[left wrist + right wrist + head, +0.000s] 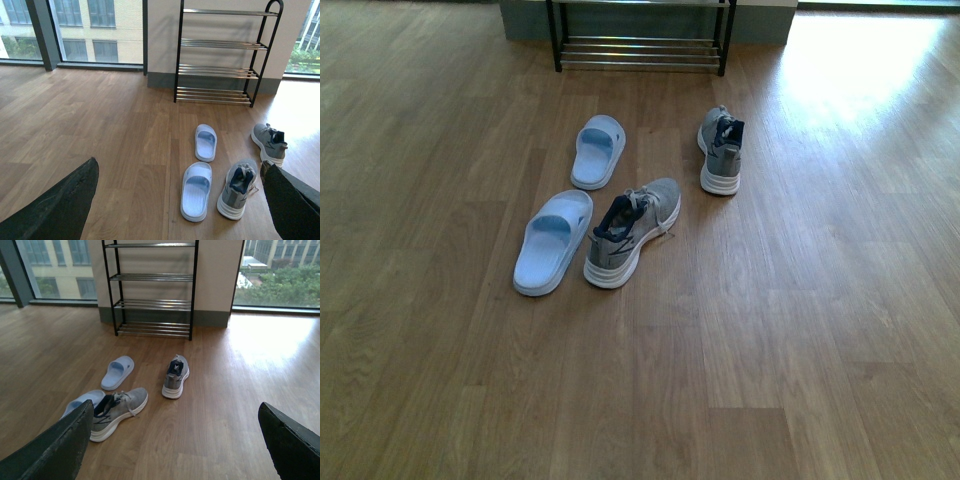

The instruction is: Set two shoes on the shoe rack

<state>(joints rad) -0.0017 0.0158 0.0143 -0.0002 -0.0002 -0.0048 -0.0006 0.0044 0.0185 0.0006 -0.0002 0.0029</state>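
The left gripper [179, 166] and right gripper [176, 406] are held wide, seemingly empty; the nearer sneaker [632, 232] should be gripped mid-collar.

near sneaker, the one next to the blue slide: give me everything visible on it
The near sneaker is grey mesh with a thick white sole, dark navy lining around the opening, pale laces and a dark mark on its side. It stands upright on its sole on the wooden floor, heel toward the robot, toe angled away and to the right. The pale blue slide lies close on its left; the left wrist view shows a thin gap. Nothing holds it.
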